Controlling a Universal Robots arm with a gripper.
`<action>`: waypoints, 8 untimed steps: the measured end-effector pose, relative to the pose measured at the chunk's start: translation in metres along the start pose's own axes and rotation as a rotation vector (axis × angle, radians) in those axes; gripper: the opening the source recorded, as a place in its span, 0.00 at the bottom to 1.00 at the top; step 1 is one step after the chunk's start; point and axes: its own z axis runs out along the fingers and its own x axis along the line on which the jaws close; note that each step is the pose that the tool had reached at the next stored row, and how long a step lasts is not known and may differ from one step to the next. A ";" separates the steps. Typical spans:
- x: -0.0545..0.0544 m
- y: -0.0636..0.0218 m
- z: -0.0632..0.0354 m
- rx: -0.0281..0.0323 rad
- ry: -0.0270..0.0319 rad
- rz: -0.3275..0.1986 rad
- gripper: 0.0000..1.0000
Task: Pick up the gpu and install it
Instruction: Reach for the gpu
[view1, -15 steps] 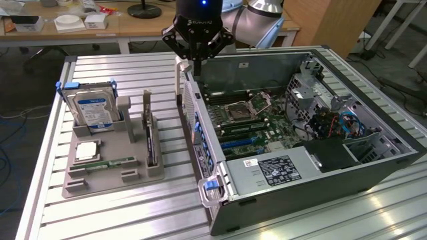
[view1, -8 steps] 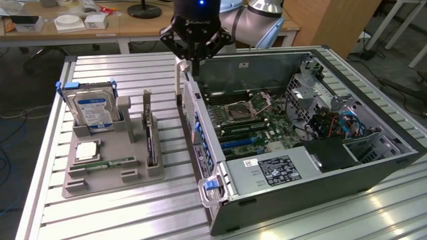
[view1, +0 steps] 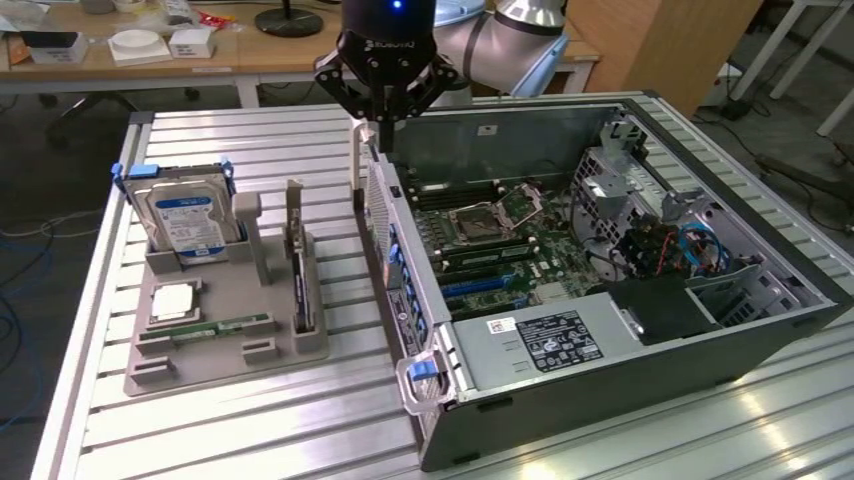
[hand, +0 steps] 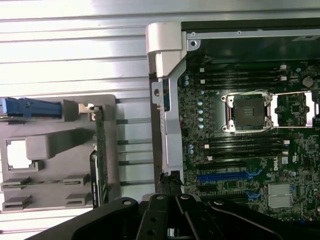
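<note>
At the exterior view's left, a gray tray lies on the metal table. A hard drive with a blue and white label stands at the back of the tray. A small square chip and a thin green memory stick lie in front of it. On the tray's right side the gpu stands on its long edge in a slot, with nothing touching it. The wrist view shows it too, thin and dark, in the same tray. To the right of the tray, in the upper middle of the exterior view, the gripper hangs over the left wall of the open computer case. Its jaws are pinched together and I can see nothing between them. In the wrist view the gripper sits right at that wall, well apart from the gpu. Farther right, inside the case, the green board lies flat, and its blue slot has nothing in it. I think the gpu is light and stiff, but easy to hurt, because it has tiny parts on its flat sides. The best place to hold it looks like the free top edge, near the middle, with one finger on each flat side. It is thin, so it could tip or slip if it is held near one end.
</note>
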 end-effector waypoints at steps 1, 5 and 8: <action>0.001 0.0000 0.0000 0.0000 0.0001 0.000 0.10; 0.003 -0.0002 -0.0001 0.0000 0.0000 0.000 0.10; 0.005 -0.0003 -0.0001 0.0000 0.0000 0.000 0.10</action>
